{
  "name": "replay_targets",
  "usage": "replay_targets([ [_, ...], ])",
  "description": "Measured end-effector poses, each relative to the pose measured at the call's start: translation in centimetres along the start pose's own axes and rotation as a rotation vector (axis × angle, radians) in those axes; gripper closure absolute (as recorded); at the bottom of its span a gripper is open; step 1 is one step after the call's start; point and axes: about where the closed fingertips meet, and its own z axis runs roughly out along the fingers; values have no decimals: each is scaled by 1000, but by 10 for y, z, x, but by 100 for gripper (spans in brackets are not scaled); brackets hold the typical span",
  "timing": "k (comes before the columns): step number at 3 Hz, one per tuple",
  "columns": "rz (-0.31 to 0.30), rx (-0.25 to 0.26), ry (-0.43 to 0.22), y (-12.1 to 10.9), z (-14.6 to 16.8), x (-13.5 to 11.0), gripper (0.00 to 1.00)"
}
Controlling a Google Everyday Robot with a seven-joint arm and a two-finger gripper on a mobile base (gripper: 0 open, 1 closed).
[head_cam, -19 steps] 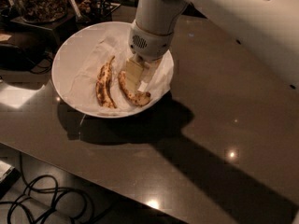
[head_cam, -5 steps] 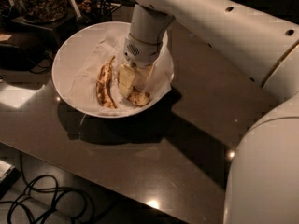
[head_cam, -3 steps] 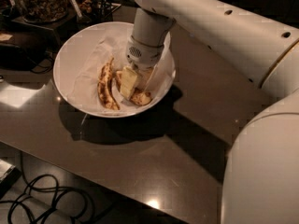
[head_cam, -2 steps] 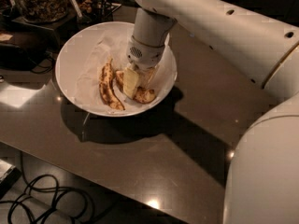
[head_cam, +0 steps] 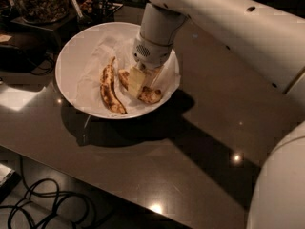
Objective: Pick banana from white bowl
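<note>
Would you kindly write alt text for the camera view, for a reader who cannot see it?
The robot's hand is down in the white bowl, over the middle of the banana, whose ends show on either side. A slimmer dark-streaked banana lies beside it, and the bowl sits on a dark table.

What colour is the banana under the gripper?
Banana: yellow, brown-speckled; camera view. Gripper over it, in bowl.

Dark, glossy brown tabletop (head_cam: 200, 142) fills most of the view, with small bright light reflections and a pale glare patch (head_cam: 16, 98) at its left edge. Black cables (head_cam: 45, 202) coil on the dim floor below. A jar (head_cam: 40, 1) of brownish bits stands behind in shadow. The gripper (head_cam: 138, 82) hangs low in the white bowl.
</note>
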Motion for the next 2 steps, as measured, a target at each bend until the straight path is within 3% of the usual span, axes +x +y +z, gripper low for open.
replay_targets([
  [1, -47, 29, -67, 15, -40, 6, 100],
  [2, -54, 37, -77, 17, -46, 7, 100],
])
